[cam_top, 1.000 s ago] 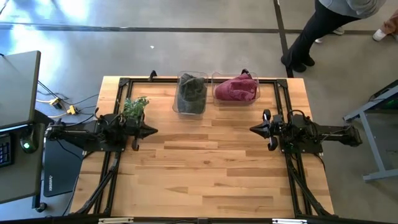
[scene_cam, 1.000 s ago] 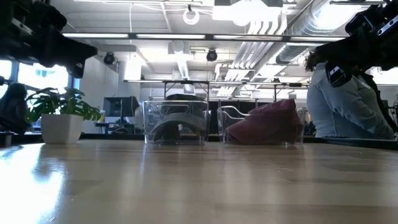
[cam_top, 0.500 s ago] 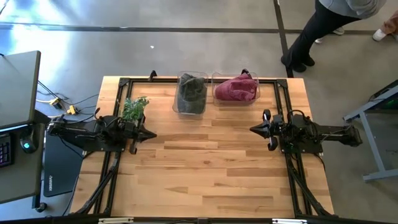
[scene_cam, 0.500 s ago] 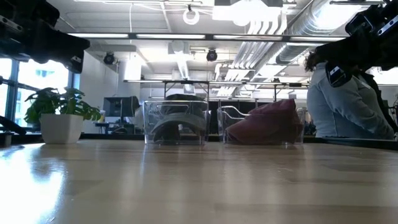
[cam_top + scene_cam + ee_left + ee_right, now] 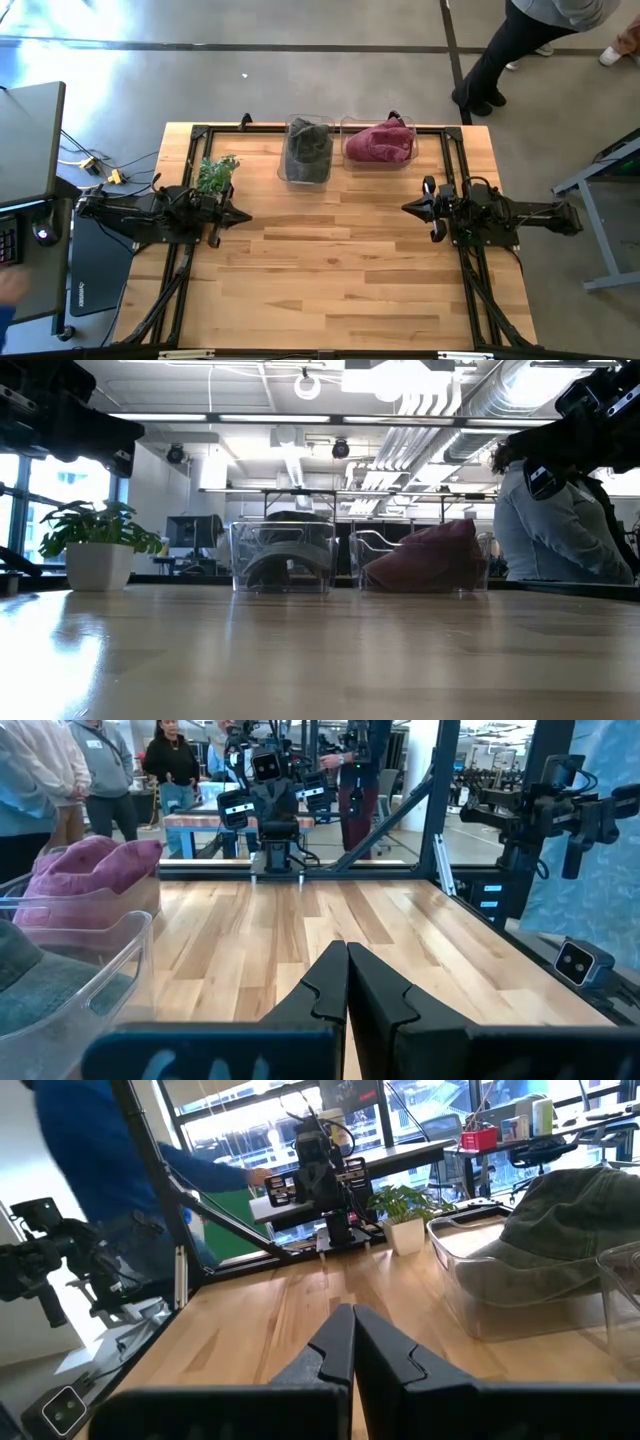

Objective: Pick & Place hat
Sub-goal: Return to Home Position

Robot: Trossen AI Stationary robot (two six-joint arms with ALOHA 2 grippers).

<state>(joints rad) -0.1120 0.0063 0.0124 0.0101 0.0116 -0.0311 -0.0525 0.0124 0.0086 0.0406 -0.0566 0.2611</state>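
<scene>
Two hats lie in clear bins at the table's far edge: a dark green hat [image 5: 308,150] [image 5: 285,565] [image 5: 560,1210] in the left bin, a maroon hat [image 5: 380,142] [image 5: 425,555] [image 5: 85,870] in the right bin. My left gripper [image 5: 248,216] [image 5: 347,955] hovers shut over the table's left side, pointing level toward the right. My right gripper [image 5: 405,208] [image 5: 352,1318] hovers shut over the right side, pointing level toward the left. Both are well short of the bins and hold nothing.
A small potted plant [image 5: 215,172] [image 5: 95,550] stands at the far left beside my left arm. A black frame [image 5: 200,132] runs round the tabletop. A person [image 5: 520,40] stands beyond the far right corner. Bare wood [image 5: 330,260] spreads between the arms.
My left arm has swung a little, its gripper tip going slightly toward the table's near edge, still shut. My right arm and both hats have kept still.
</scene>
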